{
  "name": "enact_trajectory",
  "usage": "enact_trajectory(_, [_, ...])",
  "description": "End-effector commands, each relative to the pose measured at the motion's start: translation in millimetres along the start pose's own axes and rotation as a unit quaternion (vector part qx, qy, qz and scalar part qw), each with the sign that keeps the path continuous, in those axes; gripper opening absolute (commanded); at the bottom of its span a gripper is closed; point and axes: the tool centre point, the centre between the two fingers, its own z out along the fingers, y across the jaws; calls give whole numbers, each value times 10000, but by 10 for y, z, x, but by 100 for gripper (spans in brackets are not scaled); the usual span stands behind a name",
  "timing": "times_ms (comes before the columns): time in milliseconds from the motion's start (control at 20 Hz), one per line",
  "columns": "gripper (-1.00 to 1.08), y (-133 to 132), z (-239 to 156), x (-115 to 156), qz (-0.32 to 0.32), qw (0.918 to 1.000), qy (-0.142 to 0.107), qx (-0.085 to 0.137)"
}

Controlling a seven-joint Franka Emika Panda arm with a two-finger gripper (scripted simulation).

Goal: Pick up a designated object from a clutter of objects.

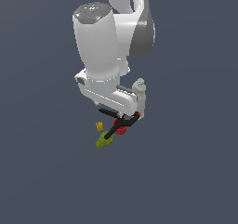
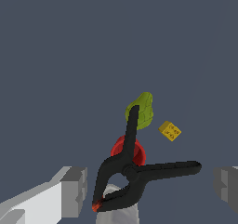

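The designated object, an olive-green lumpy thing [image 1: 104, 141] [image 2: 141, 109], lies on the floor. One tip of the black spring clamp [image 1: 122, 123] [image 2: 135, 172] rests against it. A red cup [image 1: 122, 130] [image 2: 127, 149] sits under the clamp, and a white bottle [image 1: 139, 95] [image 2: 118, 205] is at the clamp's jaw end. A tiny yellow piece [image 1: 99, 125] [image 2: 170, 131] lies beside the olive lump. My gripper [image 2: 151, 185] hangs open above the clutter, over the clamp, with its two grey fingers [image 2: 74, 190] wide apart and nothing between them. The arm hides the fingers in the exterior view.
The clutter lies close together on a plain dark grey floor [image 1: 186, 172]. The white arm [image 1: 100, 46] stands over it and covers part of the clamp and bottle in the exterior view.
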Motion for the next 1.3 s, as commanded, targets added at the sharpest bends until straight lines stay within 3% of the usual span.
enact_trajectory(0, [100,12,130,42,360,9994,-9,-14])
enact_trajectory(250, [100,45,392,116,1061,9943,-23,-50])
enact_trajectory(550, [100,97,709,191,1893,9819,-26,-105])
enact_trajectory(1250, [100,257,1396,300,3610,9322,32,-251])
